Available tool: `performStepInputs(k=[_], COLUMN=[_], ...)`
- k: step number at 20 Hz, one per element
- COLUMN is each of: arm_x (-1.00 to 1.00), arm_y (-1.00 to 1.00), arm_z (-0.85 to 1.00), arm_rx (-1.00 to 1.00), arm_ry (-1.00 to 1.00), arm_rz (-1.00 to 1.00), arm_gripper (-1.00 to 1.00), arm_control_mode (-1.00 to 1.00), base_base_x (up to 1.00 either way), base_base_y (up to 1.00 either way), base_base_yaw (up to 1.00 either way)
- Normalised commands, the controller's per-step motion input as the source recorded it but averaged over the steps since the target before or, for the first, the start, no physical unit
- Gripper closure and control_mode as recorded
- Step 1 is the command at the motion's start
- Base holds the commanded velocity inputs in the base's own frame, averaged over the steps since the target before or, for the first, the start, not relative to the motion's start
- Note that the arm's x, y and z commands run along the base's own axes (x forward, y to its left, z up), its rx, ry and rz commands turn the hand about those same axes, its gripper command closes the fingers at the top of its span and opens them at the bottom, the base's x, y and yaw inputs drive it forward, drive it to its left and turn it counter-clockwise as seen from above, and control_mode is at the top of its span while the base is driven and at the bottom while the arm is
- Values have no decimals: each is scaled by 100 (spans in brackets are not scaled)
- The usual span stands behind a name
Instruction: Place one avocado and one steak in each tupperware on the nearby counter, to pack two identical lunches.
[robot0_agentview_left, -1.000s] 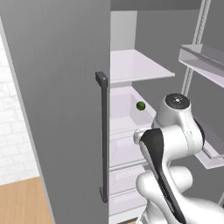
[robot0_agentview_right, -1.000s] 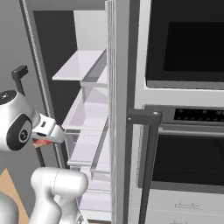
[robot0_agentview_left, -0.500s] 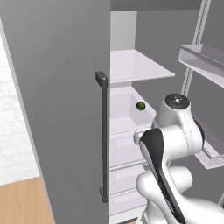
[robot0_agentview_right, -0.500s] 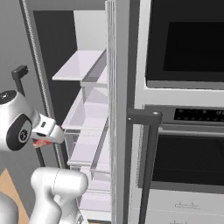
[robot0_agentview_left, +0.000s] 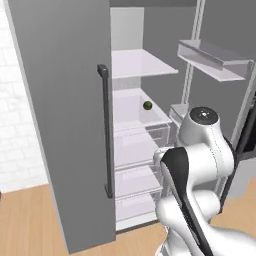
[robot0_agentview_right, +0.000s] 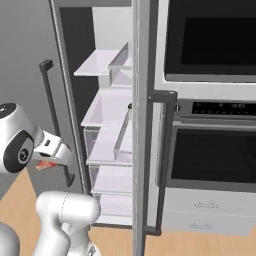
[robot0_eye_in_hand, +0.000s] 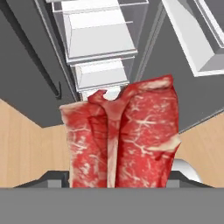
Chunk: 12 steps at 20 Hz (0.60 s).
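One steak (robot0_eye_in_hand: 122, 138) fills the middle of the hand view, a red slab with pale marbling standing up from the bottom edge, and the tool is clamped on it; in the right base view a sliver of the same red meat (robot0_agentview_right: 46, 165) shows under the white wrist, held out in front of the open fridge and clear of its shelves. One avocado (robot0_agentview_left: 147, 105), small, round and dark green, sits on a middle shelf (robot0_agentview_left: 137, 107) inside the fridge, well apart from the steak. The fridge stands open with its right door swung wide, one long dark handle (robot0_agentview_left: 106, 130) running down the closed left door's edge, and the right door's racks (robot0_agentview_left: 212, 60) jut into the upper right of the left base view. Inside, I count a top glass shelf (robot0_agentview_left: 140, 62), the avocado's shelf, and clear drawers (robot0_agentview_left: 137, 145) stacked below. The robot's own elbow and forearm crowd the space between the base and the lower drawers. To the right of the fridge stand two black-glass ovens (robot0_agentview_right: 210, 37), one above the other, with two pale drawers (robot0_agentview_right: 205, 212) beneath.
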Motion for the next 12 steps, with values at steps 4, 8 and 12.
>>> performStepInputs(k=[4,8,12], arm_x=[0,0,0], arm_y=[0,0,0], arm_z=[0,0,0], arm_rx=[0,0,0], arm_ry=[0,0,0], arm_rz=[0,0,0], arm_gripper=[100,100,100], arm_control_mode=[100,100,100], base_base_x=[-99,-100,-51], base_base_y=[0,-17,-87], base_base_yaw=[0,-5,-43])
